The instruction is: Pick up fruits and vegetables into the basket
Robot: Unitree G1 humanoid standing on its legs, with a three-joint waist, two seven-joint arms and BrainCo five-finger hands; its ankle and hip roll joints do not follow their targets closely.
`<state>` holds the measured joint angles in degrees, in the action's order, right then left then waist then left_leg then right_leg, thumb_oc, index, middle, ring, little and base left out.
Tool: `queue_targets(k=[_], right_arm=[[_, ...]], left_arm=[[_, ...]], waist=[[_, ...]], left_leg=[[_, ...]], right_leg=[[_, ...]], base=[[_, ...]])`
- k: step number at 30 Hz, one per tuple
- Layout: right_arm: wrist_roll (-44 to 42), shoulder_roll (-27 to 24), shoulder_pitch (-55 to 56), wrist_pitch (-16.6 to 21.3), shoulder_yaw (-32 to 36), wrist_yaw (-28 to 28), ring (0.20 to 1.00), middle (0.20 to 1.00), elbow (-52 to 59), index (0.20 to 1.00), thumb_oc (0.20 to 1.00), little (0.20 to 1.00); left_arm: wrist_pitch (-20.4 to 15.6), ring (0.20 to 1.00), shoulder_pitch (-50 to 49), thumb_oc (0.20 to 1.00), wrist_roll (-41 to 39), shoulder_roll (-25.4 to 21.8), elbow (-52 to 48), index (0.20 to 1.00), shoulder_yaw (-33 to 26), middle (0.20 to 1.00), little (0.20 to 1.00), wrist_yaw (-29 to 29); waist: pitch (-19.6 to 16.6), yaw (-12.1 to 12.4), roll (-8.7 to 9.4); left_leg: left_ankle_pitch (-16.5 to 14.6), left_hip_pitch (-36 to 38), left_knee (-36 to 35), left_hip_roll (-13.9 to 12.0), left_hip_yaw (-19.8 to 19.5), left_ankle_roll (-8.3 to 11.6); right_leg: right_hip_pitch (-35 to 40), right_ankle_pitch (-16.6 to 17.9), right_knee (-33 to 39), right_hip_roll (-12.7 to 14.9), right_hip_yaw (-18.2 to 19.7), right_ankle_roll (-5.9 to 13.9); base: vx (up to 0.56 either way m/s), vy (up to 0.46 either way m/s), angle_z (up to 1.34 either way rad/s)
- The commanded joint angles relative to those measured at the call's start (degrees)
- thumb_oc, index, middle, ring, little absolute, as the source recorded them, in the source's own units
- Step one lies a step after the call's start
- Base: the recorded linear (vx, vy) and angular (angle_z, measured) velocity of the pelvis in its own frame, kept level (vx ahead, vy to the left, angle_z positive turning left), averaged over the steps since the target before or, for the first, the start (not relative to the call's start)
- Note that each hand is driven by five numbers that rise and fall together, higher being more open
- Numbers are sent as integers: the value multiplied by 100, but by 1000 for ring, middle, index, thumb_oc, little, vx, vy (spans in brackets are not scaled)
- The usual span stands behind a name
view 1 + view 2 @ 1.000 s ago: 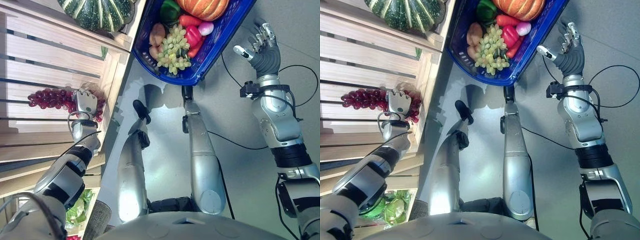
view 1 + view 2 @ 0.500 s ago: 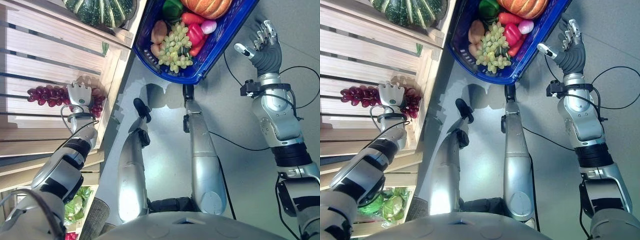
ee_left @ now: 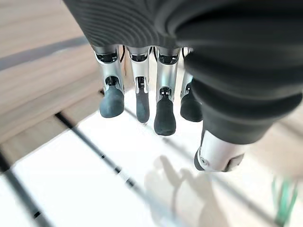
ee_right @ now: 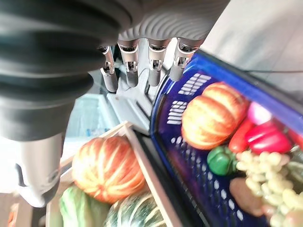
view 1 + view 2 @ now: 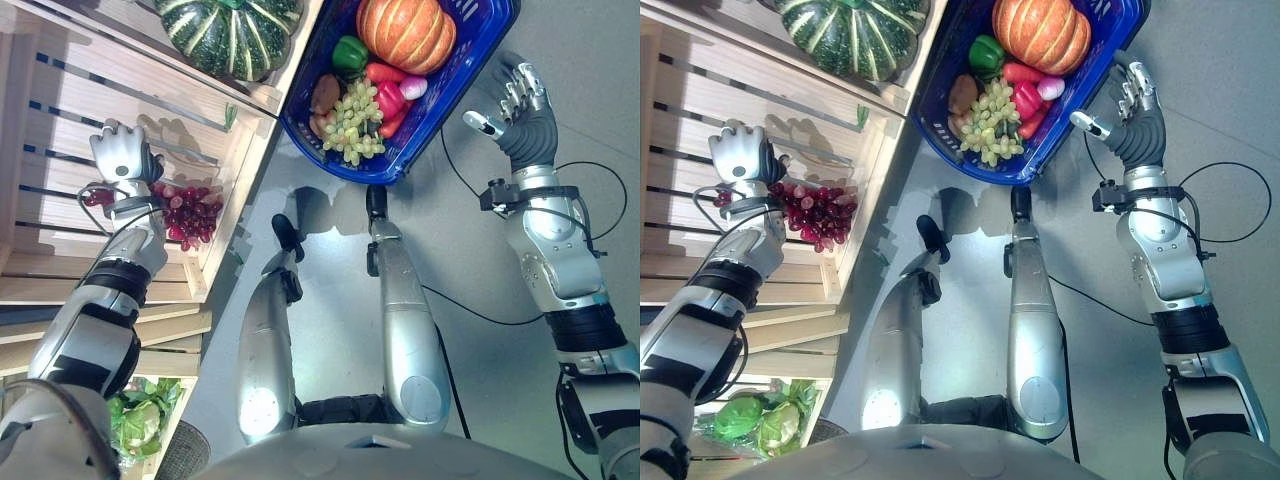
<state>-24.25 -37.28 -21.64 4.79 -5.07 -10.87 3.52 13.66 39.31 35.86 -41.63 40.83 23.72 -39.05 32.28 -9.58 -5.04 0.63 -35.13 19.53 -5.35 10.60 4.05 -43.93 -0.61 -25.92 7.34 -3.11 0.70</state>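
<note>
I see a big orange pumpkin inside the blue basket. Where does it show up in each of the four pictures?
Left eye view: the orange pumpkin sits at the top, right of centre, in the blue basket.
Right eye view: top centre, at the far end of the same basket.
Left wrist view: I cannot find it there.
Right wrist view: right of centre, behind the basket's blue rim.
Shared landmark: the green pepper lies right beside it.

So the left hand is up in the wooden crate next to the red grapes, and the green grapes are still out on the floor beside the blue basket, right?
Not quite. The green grapes already lie inside the blue basket, beside the orange pumpkin, as the left eye view shows. The rest stands: the left hand is in the wooden crate next to the red grapes.
</note>
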Motion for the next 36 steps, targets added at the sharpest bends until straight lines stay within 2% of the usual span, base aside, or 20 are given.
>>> queue_targets(k=[1,4,8,9,14,20,22,25,36], right_arm=[[-9,19,204,246,344,76,1000,1000,668,1000,1000,1000],[-62,34,295,269,398,91,1000,1000,725,1000,1000,1000],[-107,25,323,229,420,109,1000,1000,763,1000,1000,1000],[-141,4,333,204,415,105,1000,1000,784,1000,1000,1000],[-178,11,357,245,350,60,1000,1000,741,1000,1000,1000],[-343,-41,431,462,267,10,1000,1000,646,1000,1000,1000],[-362,-47,445,501,259,12,1000,1000,632,1000,1000,1000],[-467,-110,443,584,206,-6,1000,1000,603,1000,1000,1000],[-510,-95,342,699,57,-110,1000,1000,516,1000,1000,1000]], left_arm=[[-132,200,-129,200,-81,-693,-398,200,-478,200,200,-104],[-280,200,-177,200,-160,-935,-699,200,-578,200,200,-12],[-239,200,-237,200,-51,-1101,-972,200,-579,200,200,100],[-188,1000,-247,1000,91,-1154,-1040,1000,-530,1000,1000,131],[-59,1000,-290,1000,256,-1179,-1095,1000,-323,1000,1000,356],[498,1000,-489,1000,1489,-1198,-1195,1000,313,1000,1000,1239],[551,1000,-534,1000,1655,-1169,-1190,1000,412,1000,1000,1352],[736,1000,-675,1000,2397,-1072,-1038,1000,771,1000,1000,1708],[1084,1000,-844,1000,3489,-359,16,1000,1345,1000,1000,1759]], waist=[[-248,-75,119],[-248,-37,149],[-248,-26,159],[-248,-31,163],[-248,-32,199],[-248,-52,253],[-248,-52,258],[-248,-75,273],[-248,-138,244]], left_leg=[[191,-85,-4,218,213,-94],[144,-14,27,202,210,-109],[108,22,72,199,213,-123],[103,3,79,191,226,-127],[81,-58,95,177,228,-140],[49,-166,106,146,243,-134],[42,-186,112,143,244,-137],[36,-265,127,125,244,-133],[58,-497,142,93,247,-111]], right_leg=[[327,-57,19,-207,-242,164],[430,-92,5,-194,-283,167],[483,-121,-28,-196,-304,165],[464,-129,-40,-203,-304,162],[429,-130,-30,-227,-303,165],[363,-106,21,-248,-323,194],[346,-101,25,-250,-323,202],[276,-74,37,-256,-319,218],[12,-26,37,-224,-289,250]], base=[[0,0,0],[13,-54,1],[5,-10,0],[0,0,0],[7,-23,0],[16,-31,-2],[8,-11,-2],[17,-19,-2],[2,-1,0]])
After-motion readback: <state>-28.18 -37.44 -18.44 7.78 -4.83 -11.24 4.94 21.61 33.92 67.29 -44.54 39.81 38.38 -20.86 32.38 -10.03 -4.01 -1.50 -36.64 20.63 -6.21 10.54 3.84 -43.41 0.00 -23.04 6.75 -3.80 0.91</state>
